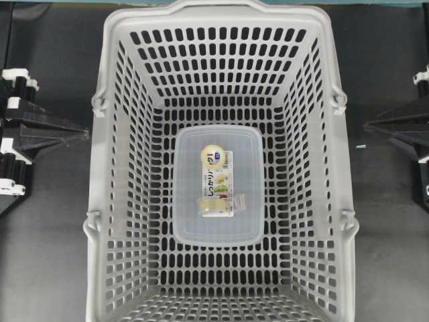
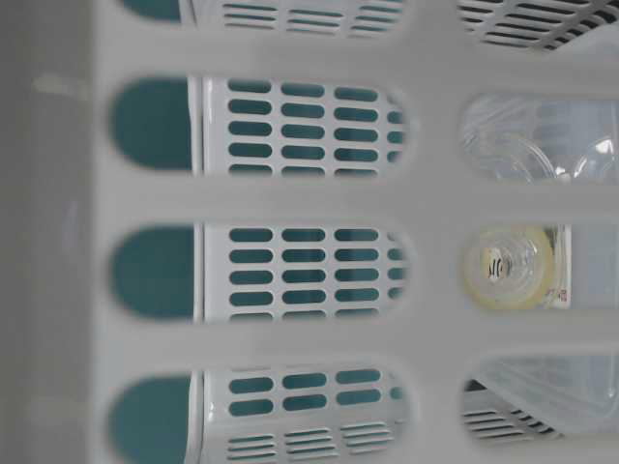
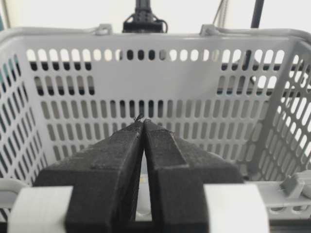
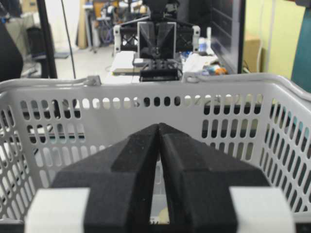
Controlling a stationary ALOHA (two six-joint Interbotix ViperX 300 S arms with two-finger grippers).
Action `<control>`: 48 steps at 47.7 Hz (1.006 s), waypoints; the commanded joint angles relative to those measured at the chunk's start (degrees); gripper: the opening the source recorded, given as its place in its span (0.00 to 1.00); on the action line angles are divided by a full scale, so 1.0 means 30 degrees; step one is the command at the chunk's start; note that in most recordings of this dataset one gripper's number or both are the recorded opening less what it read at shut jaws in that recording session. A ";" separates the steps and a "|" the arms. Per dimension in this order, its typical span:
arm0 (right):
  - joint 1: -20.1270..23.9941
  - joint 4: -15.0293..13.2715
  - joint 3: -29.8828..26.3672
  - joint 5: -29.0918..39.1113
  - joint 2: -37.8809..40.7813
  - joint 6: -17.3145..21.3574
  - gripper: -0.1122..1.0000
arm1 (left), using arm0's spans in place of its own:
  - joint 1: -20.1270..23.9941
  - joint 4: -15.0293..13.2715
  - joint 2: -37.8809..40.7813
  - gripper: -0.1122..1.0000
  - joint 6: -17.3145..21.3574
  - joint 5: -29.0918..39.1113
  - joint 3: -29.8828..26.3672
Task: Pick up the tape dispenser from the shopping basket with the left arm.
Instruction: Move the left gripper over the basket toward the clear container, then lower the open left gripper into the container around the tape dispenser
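In the basket: a frosted box with rounded corners, the tape dispenser on top of it, lies flat on the slotted floor of the shopping basket [image 1: 110, 141], about the middle, clear of all four walls.
Long axis: runs up and down the overhead view, as does the yellow-and-white label [image 1: 216, 182] on its top, cream circle toward the far end.
Table-level view: through the wall slots only a blurred part of the box and its cream circle [image 2: 508, 267] shows at the right; nothing else can be told there.
Bearing from the tool: the left gripper [image 1: 84, 133] stands outside the basket, beyond the wall at the overhead view's left, so the box lies across that wall, inward and well below the rim.
Nearer arm: neither plainly; the right gripper [image 1: 369, 126] sits outside the opposite wall, about as far off.
Left gripper state: in its wrist view the two black foam fingers [image 3: 109, 170] meet at the tips [image 3: 141, 121], clenched on nothing, pointing at the basket wall from outside.
Right gripper state: its fingers are likewise pressed together [image 4: 159, 127], empty, facing the other wall.
Judgement of the coming move: the left arm likely must rise over the rim, spread its fingers, and descend to the small tape dispenser on top of the box.
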 commanded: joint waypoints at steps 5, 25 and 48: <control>-0.0088 0.0293 -0.0527 -0.0146 -0.0176 0.0322 0.10 | -0.0586 0.0762 0.0850 0.10 -0.1113 0.2373 -0.3398; -0.1201 0.0293 -0.0820 0.2080 -0.0469 0.0586 0.10 | -0.1465 0.0791 0.7764 0.10 -0.2197 0.9258 -1.1367; -0.0498 0.0293 -0.1055 0.2783 -0.0645 0.0615 0.66 | -0.2344 0.0762 1.4414 0.10 -0.2197 1.6787 -1.7256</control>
